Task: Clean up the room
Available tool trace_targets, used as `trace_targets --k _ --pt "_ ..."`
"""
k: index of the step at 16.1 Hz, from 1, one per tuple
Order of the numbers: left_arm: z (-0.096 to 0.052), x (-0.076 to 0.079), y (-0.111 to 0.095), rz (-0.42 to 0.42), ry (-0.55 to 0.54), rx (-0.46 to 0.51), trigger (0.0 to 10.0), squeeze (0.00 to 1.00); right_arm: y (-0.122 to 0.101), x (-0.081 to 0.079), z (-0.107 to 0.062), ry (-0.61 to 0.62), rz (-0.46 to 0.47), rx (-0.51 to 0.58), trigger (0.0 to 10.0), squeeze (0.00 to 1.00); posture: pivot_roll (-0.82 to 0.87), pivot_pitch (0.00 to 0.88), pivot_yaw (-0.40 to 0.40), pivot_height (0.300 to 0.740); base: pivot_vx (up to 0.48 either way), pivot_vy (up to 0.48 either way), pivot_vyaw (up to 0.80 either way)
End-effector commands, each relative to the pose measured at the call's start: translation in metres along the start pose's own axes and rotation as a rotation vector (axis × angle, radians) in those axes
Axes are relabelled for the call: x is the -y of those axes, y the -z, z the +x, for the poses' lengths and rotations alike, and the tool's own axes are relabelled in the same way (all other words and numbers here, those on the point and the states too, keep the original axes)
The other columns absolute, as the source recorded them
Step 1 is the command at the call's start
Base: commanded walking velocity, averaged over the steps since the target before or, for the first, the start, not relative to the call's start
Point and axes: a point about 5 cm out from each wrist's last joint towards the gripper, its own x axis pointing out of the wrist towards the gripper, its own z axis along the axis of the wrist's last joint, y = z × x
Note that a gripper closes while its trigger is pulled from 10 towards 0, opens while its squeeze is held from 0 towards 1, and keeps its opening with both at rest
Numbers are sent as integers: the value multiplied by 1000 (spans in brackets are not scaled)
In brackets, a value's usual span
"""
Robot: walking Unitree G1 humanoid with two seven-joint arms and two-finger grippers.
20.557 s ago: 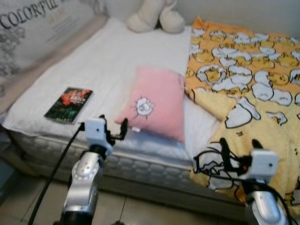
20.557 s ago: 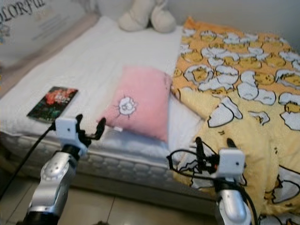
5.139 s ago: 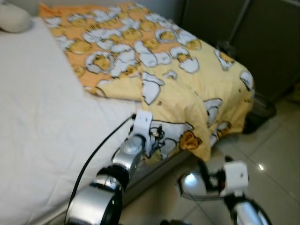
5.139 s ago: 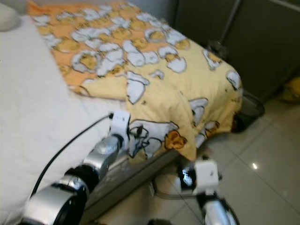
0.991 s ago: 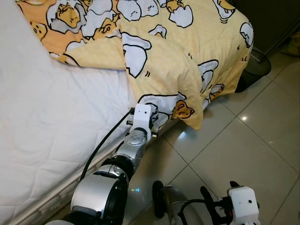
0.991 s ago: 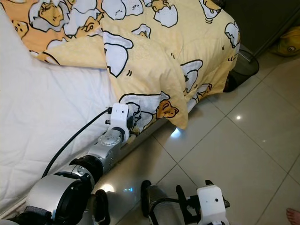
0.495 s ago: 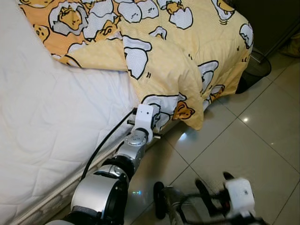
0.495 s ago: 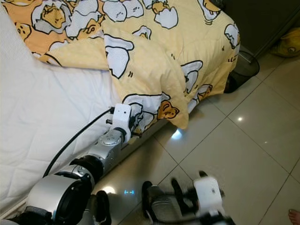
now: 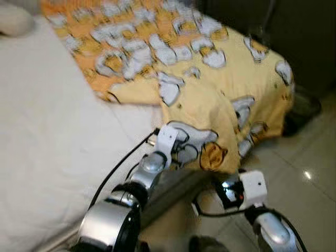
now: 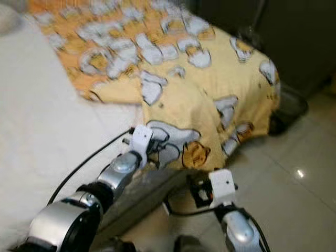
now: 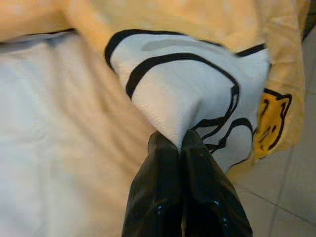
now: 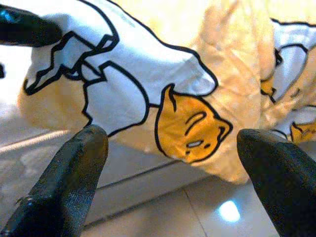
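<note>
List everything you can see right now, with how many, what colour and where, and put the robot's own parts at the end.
Blanket: one, yellow and orange with a white egg cartoon print, spread over the bed's right side, its corner hanging off the edge toward the floor.
Mattress: one, white, bare on the left of the blanket.
Plush toy: one, cream, at the top left corner of the bed, partly cut off.
Floor: pale glossy tiles, right of the bed.
Dark bin-like object: one, on the floor past the bed's corner, blurred.
Left gripper: shut on the blanket's corner at the bed edge.
Right gripper: open, in the air beside the bed edge, facing the hanging corner.
</note>
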Motion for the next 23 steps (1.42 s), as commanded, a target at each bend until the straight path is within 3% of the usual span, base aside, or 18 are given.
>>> trace_targets --k 1,4,6,7,8,10,14,16,18,20,23 --pt "-1 2 2 25 15 -2 10000 0 1 2 2 8 8 3 10000 0 -124 0 51 740 0 0 0" --pt "-1 11 5 4 47 -2 10000 0 4 4 8 6 8 6 10000 0 -112 0 52 740 -380 0 0" --pt "-3 28 11 -33 105 -7 10000 0 6 3 9 -4 2 4 10000 0 -119 0 50 740 -437 0 0" --pt "-8 57 19 -64 224 -11 10000 0 7 5 8 -13 -6 0 10000 0 -127 0 45 740 -428 0 0" --pt "-13 77 24 -73 316 -10 10000 0 7 7 7 -14 -2 -5 10000 0 -129 0 42 740 -424 0 0" --pt "-23 101 35 -38 502 -22 10000 0 3 20 6 9 56 -3 10000 0 -127 0 32 740 0 0 0" --pt "-35 121 43 23 748 -52 10000 0 -3 36 9 11 50 -3 10000 0 -122 0 21 740 0 0 0" --pt "-40 140 38 -41 872 -53 10000 0 -4 38 12 -16 41 -19 10000 0 -120 0 13 740 0 0 0" --pt "-48 161 31 -168 1005 -79 10000 0 -5 34 14 -60 34 -36 10000 0 -123 0 6 740 0 0 0" --pt "-52 168 32 -196 1058 -102 10000 0 -5 33 15 -81 31 -43 10000 0 -123 0 6 740 0 0 0" --pt "-65 200 20 -327 1199 -113 10000 0 -10 33 13 -143 69 -56 10000 0 -136 0 -2 740 0 0 0"
